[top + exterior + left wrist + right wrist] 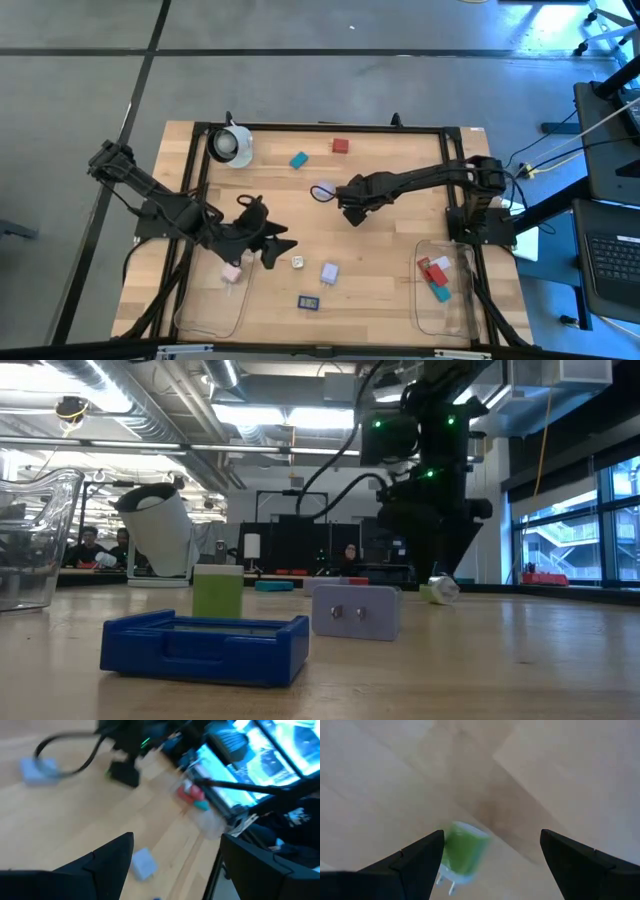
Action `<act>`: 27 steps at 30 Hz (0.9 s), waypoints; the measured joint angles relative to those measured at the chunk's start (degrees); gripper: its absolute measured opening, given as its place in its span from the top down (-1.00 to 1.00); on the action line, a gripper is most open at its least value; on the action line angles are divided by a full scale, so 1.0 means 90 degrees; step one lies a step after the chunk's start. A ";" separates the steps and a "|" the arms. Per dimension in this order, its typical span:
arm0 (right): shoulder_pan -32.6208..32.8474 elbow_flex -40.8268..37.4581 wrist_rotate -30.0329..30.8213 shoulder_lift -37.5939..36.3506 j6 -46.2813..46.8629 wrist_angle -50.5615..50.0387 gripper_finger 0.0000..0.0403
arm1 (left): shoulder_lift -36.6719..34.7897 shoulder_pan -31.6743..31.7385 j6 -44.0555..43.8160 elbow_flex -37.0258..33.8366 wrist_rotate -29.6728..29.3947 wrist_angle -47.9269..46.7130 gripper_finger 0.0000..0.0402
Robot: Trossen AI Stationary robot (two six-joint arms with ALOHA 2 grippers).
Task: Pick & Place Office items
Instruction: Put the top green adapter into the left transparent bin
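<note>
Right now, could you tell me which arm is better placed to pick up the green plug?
The right, probably. The right gripper is open and pointed down at the green plug, which lies between its fingers in its wrist view. The left gripper, also open, is over the table's left half.

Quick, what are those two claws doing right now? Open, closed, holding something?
Left gripper: open, holding nothing, over the table's left-middle.
Right gripper: open, holding nothing, with a green-and-white piece on the wood just ahead of its fingers.
</note>
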 joint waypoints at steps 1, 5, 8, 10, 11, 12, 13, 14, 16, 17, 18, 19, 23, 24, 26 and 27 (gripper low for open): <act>0.0000 0.0000 -0.0089 0.0037 -0.0049 0.0068 -0.65 | 0.0002 0.0027 0.0197 0.0000 0.0016 0.0151 -0.47; 0.0000 0.0000 -0.0183 0.0119 -0.0070 0.0209 -0.65 | 0.0002 0.0145 0.0776 0.0000 0.0024 0.0586 -0.47; -0.0002 0.0002 -0.0184 0.0130 -0.0071 0.0250 -0.65 | 0.0002 0.0217 0.0980 0.0000 0.0026 0.0814 -0.47; -0.0007 0.0001 -0.0224 0.0133 -0.0101 0.0249 -0.65 | 0.0002 0.0239 0.1015 0.0000 0.0040 0.0908 -0.47; -0.0007 0.0002 -0.0306 0.0133 -0.0113 0.0258 -0.64 | 0.0002 0.0259 0.1016 0.0000 0.0045 0.0916 -0.47; -0.0007 0.0002 -0.0386 0.0157 -0.0117 0.0271 -0.64 | 0.0002 0.0265 0.1016 0.0000 0.0047 0.0916 -0.47; -0.0007 0.0002 -0.0472 0.0188 -0.0118 0.0298 -0.63 | 0.0002 0.0265 0.1017 0.0000 0.0046 0.0916 -0.47; -0.0007 0.0000 -0.0549 0.0205 -0.0118 0.0297 -0.61 | 0.0002 0.0265 0.1016 0.0000 0.0045 0.0916 -0.47; -0.0004 0.0003 -0.0587 0.0218 -0.0118 0.0312 -0.58 | 0.0002 0.0265 0.1018 0.0000 0.0043 0.0916 -0.47; 0.0000 0.0007 -0.0592 0.0243 -0.0118 0.0352 -0.56 | 0.0002 0.0265 0.1018 0.0000 0.0043 0.0913 -0.47; 0.0000 0.0006 -0.0624 0.0263 -0.0120 0.0347 -0.54 | 0.0002 0.0265 0.1018 0.0000 0.0043 0.0913 -0.47; 0.0000 -0.0001 -0.0649 0.0267 -0.0120 0.0311 -0.52 | 0.0002 0.0265 0.1018 0.0000 0.0043 0.0913 -0.47; 0.0000 0.0003 -0.0779 0.0306 -0.0123 0.0411 -0.38 | 0.0005 0.0268 0.0973 -0.0001 -0.0068 0.0954 -0.47; 0.0000 0.0000 -0.0805 0.0310 -0.0143 0.0408 -0.33 | 0.0005 0.0290 0.0965 0.0000 -0.0129 0.1005 -0.47; 0.0000 0.0006 -0.0913 0.0364 -0.0186 0.0517 -0.21 | 0.0005 0.0343 0.0967 -0.0002 -0.0219 0.1049 -0.47; 0.0000 0.0002 -0.0965 0.0379 -0.0207 0.0500 -0.15 | 0.0005 0.0374 0.0965 0.0000 -0.0229 0.1054 -0.47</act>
